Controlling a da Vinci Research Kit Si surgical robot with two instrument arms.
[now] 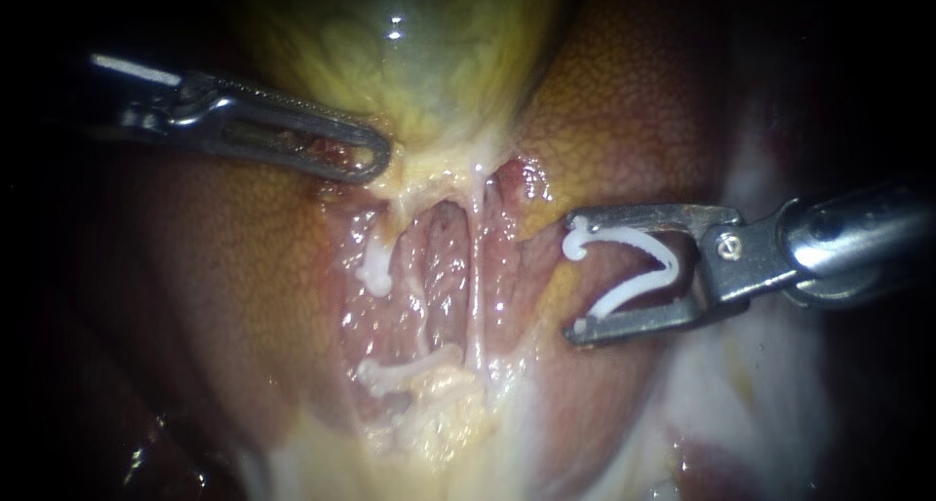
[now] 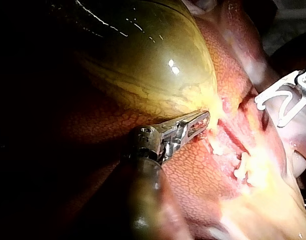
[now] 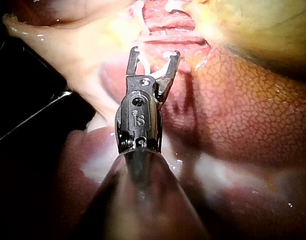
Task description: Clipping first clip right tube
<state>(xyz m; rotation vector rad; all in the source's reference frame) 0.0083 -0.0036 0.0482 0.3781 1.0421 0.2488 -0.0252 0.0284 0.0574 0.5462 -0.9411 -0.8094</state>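
**Gallbladder** [image 1: 409,62]: yellow-green, glossy, at the top of the endoscope view. Its neck narrows down into a dissected pink bed.

**Liver** [image 1: 634,101]: orange-brown and mottled, lying on both sides of the bed.

**Right tube** [image 1: 477,277]: a thin pale strand running straight down from the gallbladder neck through the bed. It is bare along the length that shows. A thicker pink tube lies just to its left.

**Placed clips** [image 1: 375,272]: whitish closed clips on the bed's left edge and at its lower end.

**Left tool** [image 1: 375,160]: enters from the left. Its long slotted jaws are pressed together, pinching the fatty tissue at the gallbladder neck. The left wrist view shows the same hold, with the tip at the edge of the yellow fat.

**Right tool** [image 1: 575,279]: enters from the right. Its jaws are spread wide and point toward the bed, with the tips over the liver edge, near the right tube but apart from it.

**Clip** [image 1: 643,285]: white and V-shaped, standing open. One leg is seated in each jaw of the right tool, with the hooked end at the upper tip. It touches no tube. In the right wrist view the spread jaws sit just short of the bed's pale strands.
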